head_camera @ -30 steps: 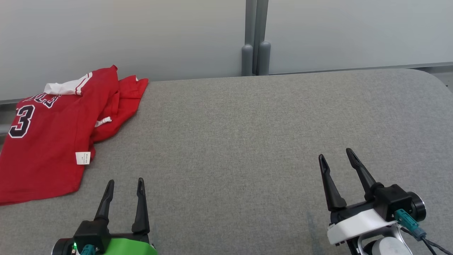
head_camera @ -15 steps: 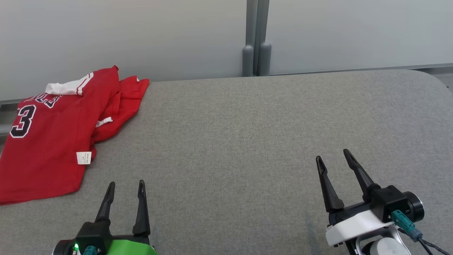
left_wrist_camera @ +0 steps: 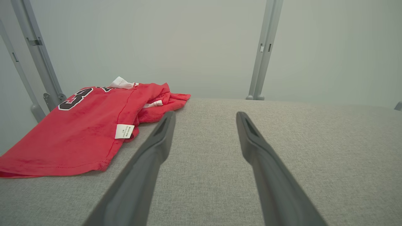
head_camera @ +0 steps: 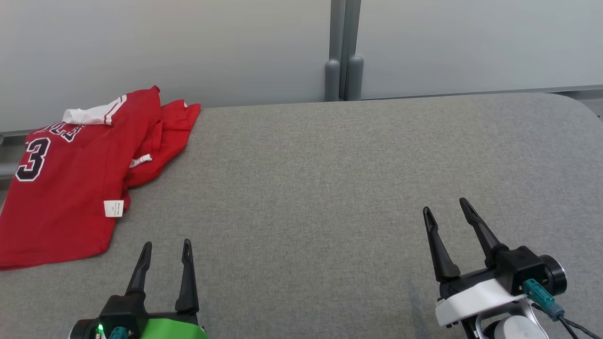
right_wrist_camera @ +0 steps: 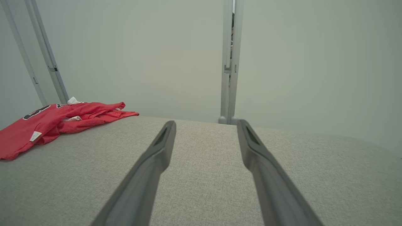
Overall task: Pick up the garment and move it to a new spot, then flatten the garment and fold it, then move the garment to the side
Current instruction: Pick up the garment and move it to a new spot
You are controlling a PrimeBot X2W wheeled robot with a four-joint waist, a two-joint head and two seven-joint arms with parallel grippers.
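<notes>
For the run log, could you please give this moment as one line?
stage: before pickup | garment: crumpled, far left of table | left gripper: open, empty | right gripper: open, empty

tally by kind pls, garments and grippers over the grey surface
red garment: 1
grippers: 2, left gripper and right gripper, both open and empty
total: 3
</notes>
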